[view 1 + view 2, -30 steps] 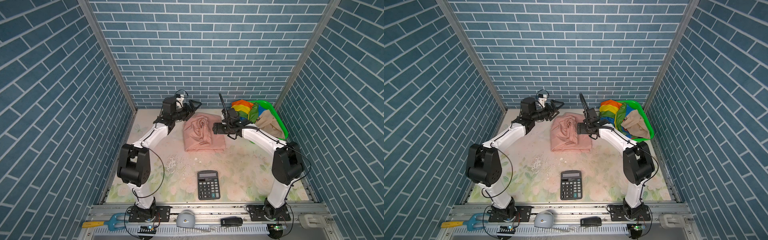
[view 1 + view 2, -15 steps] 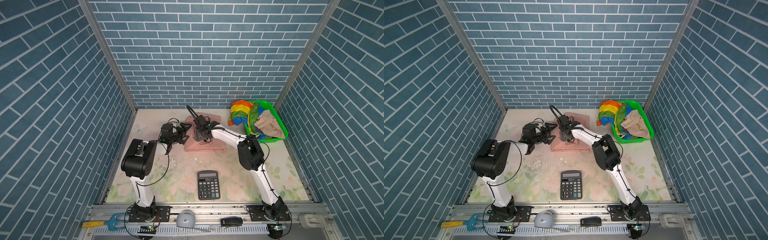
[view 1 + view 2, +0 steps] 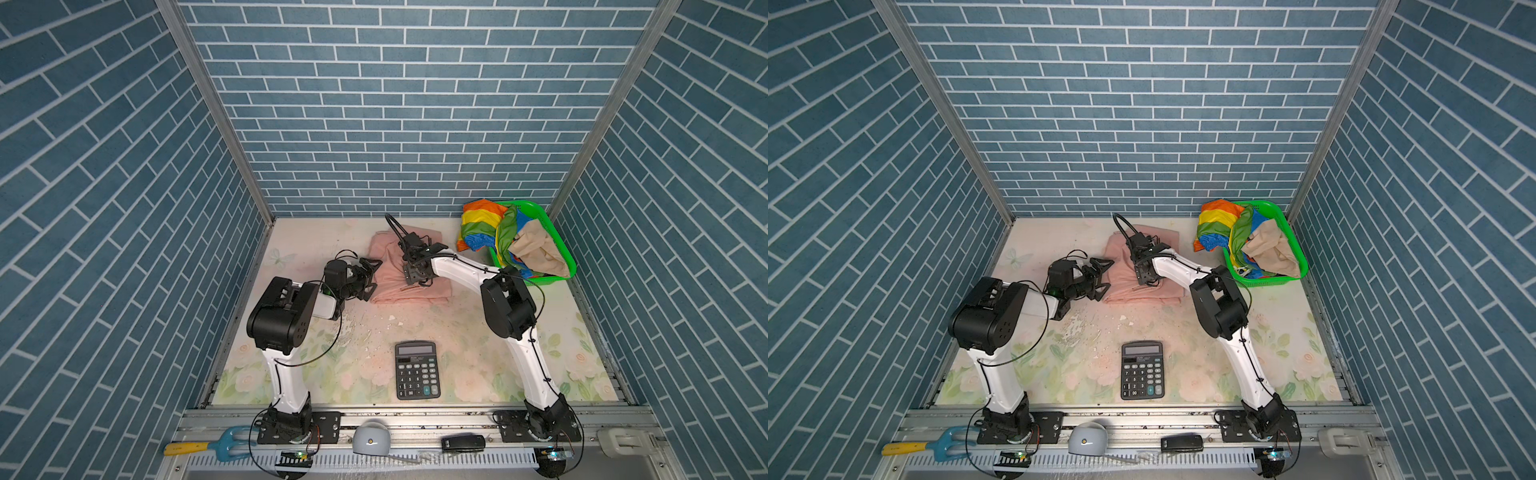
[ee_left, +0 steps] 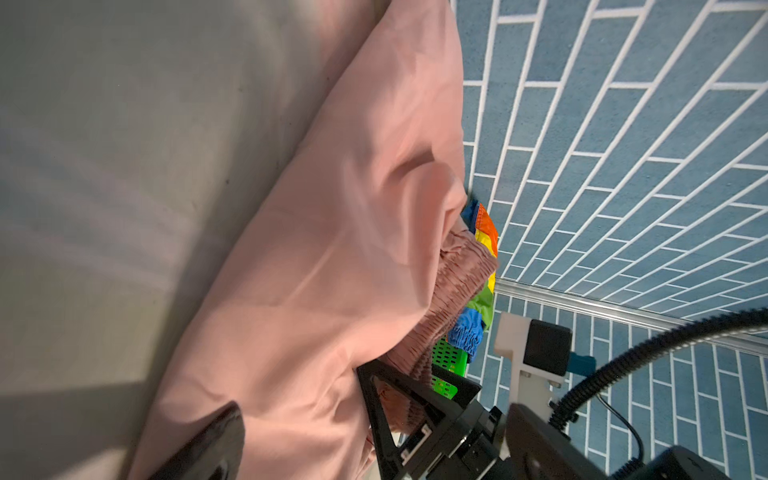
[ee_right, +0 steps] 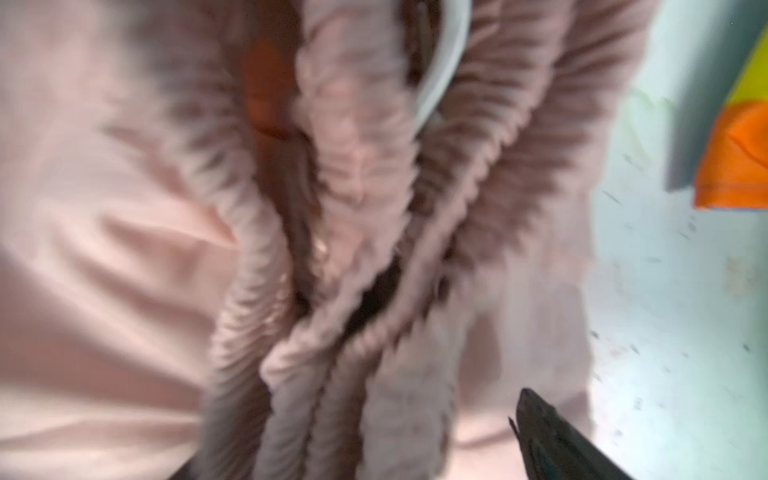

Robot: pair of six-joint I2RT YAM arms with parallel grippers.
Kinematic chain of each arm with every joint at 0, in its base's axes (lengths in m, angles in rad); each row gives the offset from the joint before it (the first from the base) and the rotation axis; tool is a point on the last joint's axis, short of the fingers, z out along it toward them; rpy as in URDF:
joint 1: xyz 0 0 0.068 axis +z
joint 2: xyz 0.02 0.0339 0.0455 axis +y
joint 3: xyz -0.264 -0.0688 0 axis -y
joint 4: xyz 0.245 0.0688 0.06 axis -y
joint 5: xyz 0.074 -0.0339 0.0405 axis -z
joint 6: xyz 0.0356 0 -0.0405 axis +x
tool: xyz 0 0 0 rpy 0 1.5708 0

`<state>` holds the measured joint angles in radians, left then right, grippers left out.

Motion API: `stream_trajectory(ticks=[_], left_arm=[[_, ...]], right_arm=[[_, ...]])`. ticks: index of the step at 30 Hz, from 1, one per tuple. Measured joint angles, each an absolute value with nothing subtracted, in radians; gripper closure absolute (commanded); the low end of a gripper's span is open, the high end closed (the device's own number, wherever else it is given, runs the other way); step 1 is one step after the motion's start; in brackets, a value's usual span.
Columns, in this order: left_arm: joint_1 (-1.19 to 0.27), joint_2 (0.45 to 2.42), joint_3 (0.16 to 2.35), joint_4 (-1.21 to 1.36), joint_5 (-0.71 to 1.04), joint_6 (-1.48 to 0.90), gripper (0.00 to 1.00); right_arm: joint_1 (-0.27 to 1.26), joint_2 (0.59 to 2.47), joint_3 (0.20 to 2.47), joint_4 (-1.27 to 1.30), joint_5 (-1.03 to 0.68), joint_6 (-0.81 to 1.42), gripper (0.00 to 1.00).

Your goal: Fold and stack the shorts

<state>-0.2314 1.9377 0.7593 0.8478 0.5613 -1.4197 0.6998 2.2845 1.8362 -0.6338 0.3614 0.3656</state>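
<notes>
The pale pink shorts (image 3: 390, 286) (image 3: 1133, 291) lie crumpled on the table near the back wall. My left gripper (image 3: 372, 277) (image 3: 1104, 279) sits open at their left edge; in the left wrist view the pink cloth (image 4: 332, 249) lies between its spread fingers (image 4: 382, 399). My right gripper (image 3: 415, 279) (image 3: 1147, 282) points down onto the shorts, open. Its blurred wrist view shows the gathered waist (image 5: 353, 249) beside one fingertip (image 5: 548, 440). The rainbow-striped shorts (image 3: 482, 224) (image 3: 1217, 224) hang over the basket rim. The beige shorts (image 3: 536, 249) (image 3: 1273, 249) lie inside the basket.
A green mesh basket (image 3: 563, 259) (image 3: 1296, 257) stands at the back right corner. A black calculator (image 3: 417, 370) (image 3: 1142, 370) lies near the front middle. White flakes (image 3: 374, 324) are scattered left of centre. Brick-pattern walls close three sides.
Both arms have folded in with raised elbows, bringing the grippers from the back of the table down onto the pink shorts. Since half a second ago the right gripper has shifted a little to the right and the left one slightly toward the front.
</notes>
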Motion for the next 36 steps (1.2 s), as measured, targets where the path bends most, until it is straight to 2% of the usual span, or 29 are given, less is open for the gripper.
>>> stream_trajectory(ticks=[8, 13, 16, 19, 25, 30, 36], left_arm=[[-0.247, 1.936, 0.754, 0.819, 0.562, -1.358, 0.0], [-0.256, 1.917, 0.768, 0.761, 0.562, -1.304, 0.0], [-0.258, 1.881, 0.821, 0.624, 0.561, -1.246, 0.0], [-0.274, 1.84, 0.966, 0.435, 0.552, -1.147, 0.0], [-0.337, 1.867, 1.28, 0.335, 0.56, -1.065, 0.0], [-0.358, 2.042, 1.402, 0.356, 0.566, -1.1, 0.0], [-0.355, 2.233, 1.485, 0.304, 0.559, -1.129, 0.0]], right_arm=[[0.582, 2.084, 1.541, -0.544, 0.338, 0.365, 0.08], [0.525, 2.016, 1.495, -0.537, 0.296, 0.35, 0.08], [0.522, 1.96, 1.495, -0.525, 0.262, 0.349, 0.08], [0.517, 1.919, 1.525, -0.522, 0.231, 0.342, 0.08], [0.509, 1.971, 1.686, -0.518, 0.174, 0.334, 0.08], [0.507, 2.104, 1.808, -0.525, 0.155, 0.326, 0.11], [0.494, 2.218, 1.861, -0.55, 0.128, 0.29, 0.24]])
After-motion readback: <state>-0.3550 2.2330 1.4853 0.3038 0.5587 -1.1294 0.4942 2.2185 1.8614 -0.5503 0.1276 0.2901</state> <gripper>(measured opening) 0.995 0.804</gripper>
